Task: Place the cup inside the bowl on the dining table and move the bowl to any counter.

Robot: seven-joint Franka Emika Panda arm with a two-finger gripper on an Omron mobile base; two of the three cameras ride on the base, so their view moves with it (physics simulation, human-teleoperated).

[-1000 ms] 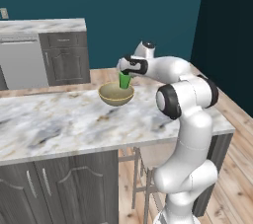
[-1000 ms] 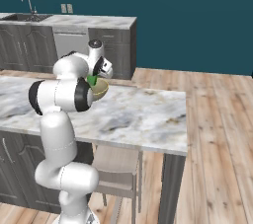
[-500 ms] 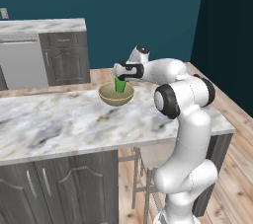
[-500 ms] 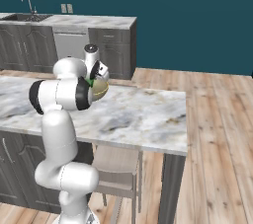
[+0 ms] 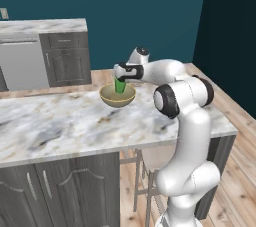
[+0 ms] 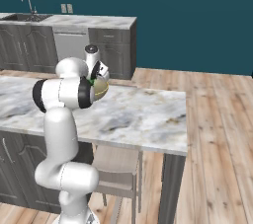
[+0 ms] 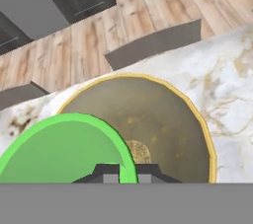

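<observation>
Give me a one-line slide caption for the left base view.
Gripper shut on the green cup, lowering it into the tan bowl on the marble dining table.

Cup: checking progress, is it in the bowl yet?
Partly: the cup dips below the bowl's rim, gripper shut on it.

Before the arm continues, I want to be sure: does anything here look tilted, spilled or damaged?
Nothing stands out. The gripper is shut on the green cup's rim and holds it inside the tan bowl. The bowl sits level on the marble dining table, and nothing is spilled.
</observation>
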